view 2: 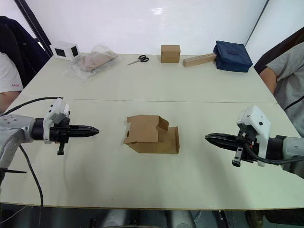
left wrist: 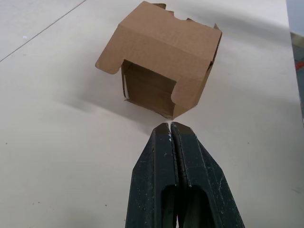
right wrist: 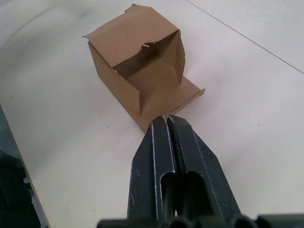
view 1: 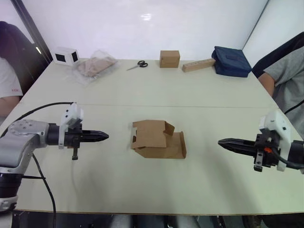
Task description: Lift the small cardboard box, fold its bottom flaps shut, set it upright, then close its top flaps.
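- Box lies on its side mid-table, flaps open, nothing lifted yet.
- Left gripper at nine o'clock and right gripper at three o'clock, both clenched empty, flank it, likely ready to approach.

The pale desk carries the small cardboard box at its middle, lying on its side with flaps open at both ends. Along the far edge — from the robot's left — lie a white box with black squares, a clear plastic bag, scissors, a brown cardboard cube, a wooden block and a dark blue pouch.
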Robot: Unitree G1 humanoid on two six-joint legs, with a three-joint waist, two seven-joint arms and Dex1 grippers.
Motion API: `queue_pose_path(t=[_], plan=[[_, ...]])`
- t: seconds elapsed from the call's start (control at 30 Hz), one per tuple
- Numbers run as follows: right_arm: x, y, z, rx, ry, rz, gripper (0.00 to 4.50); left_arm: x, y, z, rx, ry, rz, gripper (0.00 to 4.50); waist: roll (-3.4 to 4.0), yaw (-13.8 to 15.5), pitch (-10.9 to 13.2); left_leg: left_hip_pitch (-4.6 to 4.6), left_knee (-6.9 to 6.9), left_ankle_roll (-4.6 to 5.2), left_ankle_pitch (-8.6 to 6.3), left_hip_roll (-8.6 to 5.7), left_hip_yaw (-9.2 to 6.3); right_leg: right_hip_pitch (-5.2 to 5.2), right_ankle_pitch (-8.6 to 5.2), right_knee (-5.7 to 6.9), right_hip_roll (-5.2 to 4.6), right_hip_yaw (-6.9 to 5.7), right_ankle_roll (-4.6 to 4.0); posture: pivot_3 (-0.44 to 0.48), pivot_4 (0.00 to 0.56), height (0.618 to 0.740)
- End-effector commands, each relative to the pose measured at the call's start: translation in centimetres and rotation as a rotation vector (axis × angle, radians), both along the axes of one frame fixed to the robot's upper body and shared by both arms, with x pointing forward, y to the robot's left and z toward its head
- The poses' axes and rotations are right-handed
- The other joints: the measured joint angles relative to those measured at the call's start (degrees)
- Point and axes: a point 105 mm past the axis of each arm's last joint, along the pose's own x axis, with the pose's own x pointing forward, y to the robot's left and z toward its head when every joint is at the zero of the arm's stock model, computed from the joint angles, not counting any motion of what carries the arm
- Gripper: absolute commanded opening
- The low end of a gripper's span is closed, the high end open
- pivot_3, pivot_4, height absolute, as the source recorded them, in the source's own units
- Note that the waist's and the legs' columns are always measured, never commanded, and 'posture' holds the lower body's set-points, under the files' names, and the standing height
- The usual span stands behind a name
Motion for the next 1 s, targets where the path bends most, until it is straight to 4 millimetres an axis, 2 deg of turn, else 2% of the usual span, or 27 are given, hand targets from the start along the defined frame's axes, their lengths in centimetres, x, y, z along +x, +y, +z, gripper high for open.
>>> queue_pose_path(t=[0.03,0.23,0.6,0.7,0.83,0.93,1.0], plan=[[0.0,0.3,0.7,-0.006,-0.042,0.009,0.00,0.1,0.5,0.7,0.026,-0.035,-0.004,0.02,0.00,-0.03,0.00,0.00,0.00,0.00,0.00,0.00,0.00,0.00,0.00,0.00,0.00,0.00,0.00,0.000,0.150,0.740],[-0.4,1.1,0.3,0.009,-0.058,0.007,0.00,0.6,0.7,1.8,-0.028,-0.019,0.010,0.02,0.00,0.04,0.00,0.01,0.00,0.00,0.00,0.04,-0.02,-0.01,0.00,0.01,0.06,-0.01,0.00,0.000,0.150,0.740],[-0.3,1.9,0.2,0.027,-0.093,-0.005,0.00,1.7,0.5,1.8,0.030,-0.008,-0.025,0.02,0.00,0.03,0.00,-0.01,0.00,0.00,0.00,-0.01,0.00,0.00,0.00,0.01,0.03,-0.01,0.00,0.000,0.150,0.740],[-0.7,2.1,0.2,0.028,-0.096,-0.002,0.00,2.9,-0.3,2.0,0.007,-0.002,0.010,0.02,0.00,0.10,0.00,-0.01,0.00,0.00,0.00,-0.01,-0.02,0.00,0.00,0.02,0.06,-0.01,0.00,0.000,0.150,0.740],[-1.0,2.4,0.5,0.030,-0.108,-0.009,0.00,2.7,-1.1,2.1,-0.016,0.044,-0.015,0.02,-0.01,-0.10,0.00,-0.02,0.00,0.00,0.00,-0.02,-0.03,0.01,0.00,0.02,0.07,0.00,0.01,0.000,0.150,0.740],[-1.2,2.7,0.4,0.036,-0.110,-0.013,0.00,2.7,-1.5,1.8,-0.023,0.072,-0.021,0.69,-0.01,-0.15,0.00,-0.02,0.00,0.00,0.00,-0.02,-0.02,0.00,0.00,0.02,0.07,0.01,0.02,0.000,0.150,0.740],[-1.2,2.7,0.1,0.037,-0.102,-0.026,0.00,2.7,-1.8,1.6,-0.016,0.078,-0.034,1.56,-0.02,-0.09,0.00,-0.02,0.01,0.00,0.00,-0.01,-0.04,0.01,0.00,0.02,0.08,0.01,0.01,0.000,0.150,0.740]])
